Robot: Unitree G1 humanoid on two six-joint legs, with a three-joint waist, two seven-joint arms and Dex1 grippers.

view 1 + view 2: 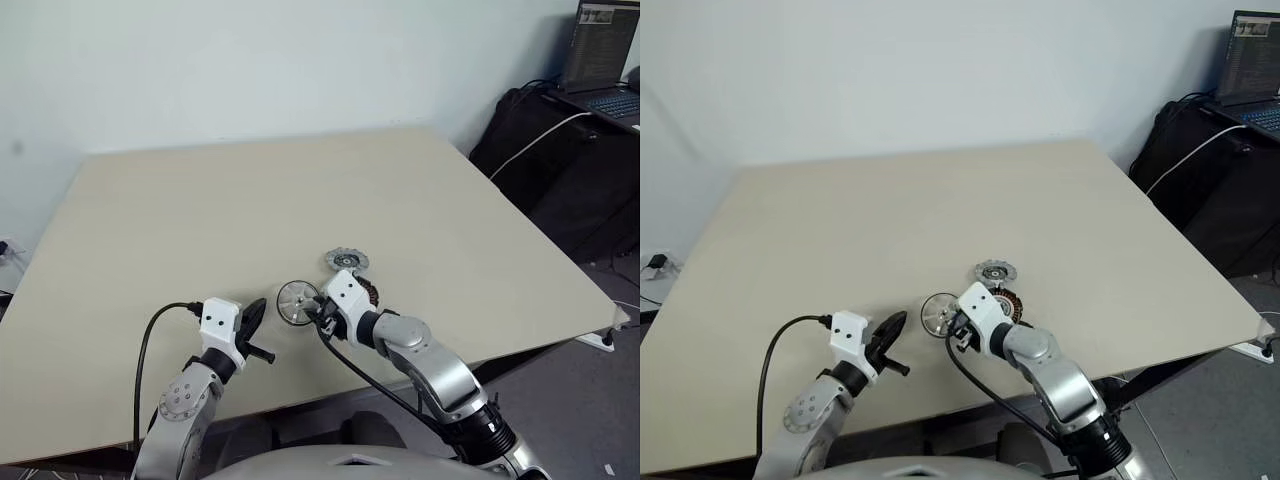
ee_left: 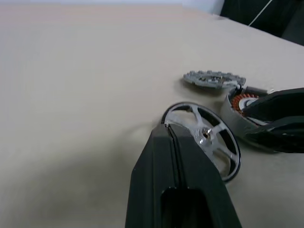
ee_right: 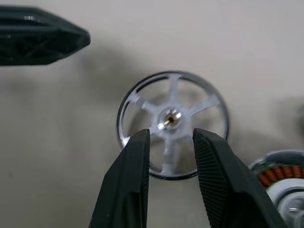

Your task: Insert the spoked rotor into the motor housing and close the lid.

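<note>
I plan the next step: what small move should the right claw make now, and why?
Probably lower the right claw and shut it on the rotor. Its fingers stand apart above the hub, the rotor is tilted up at a slant, and the housing waits beside it.

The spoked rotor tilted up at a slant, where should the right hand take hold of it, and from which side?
Grip the small raised hub at the centre of the spoked rotor, coming from above. The disc is tilted up at a slant, and its thin rim offers little to pinch, while the hub stands up. The right hand is open over it, one finger on each side of the hub, probably a workable line.
</note>
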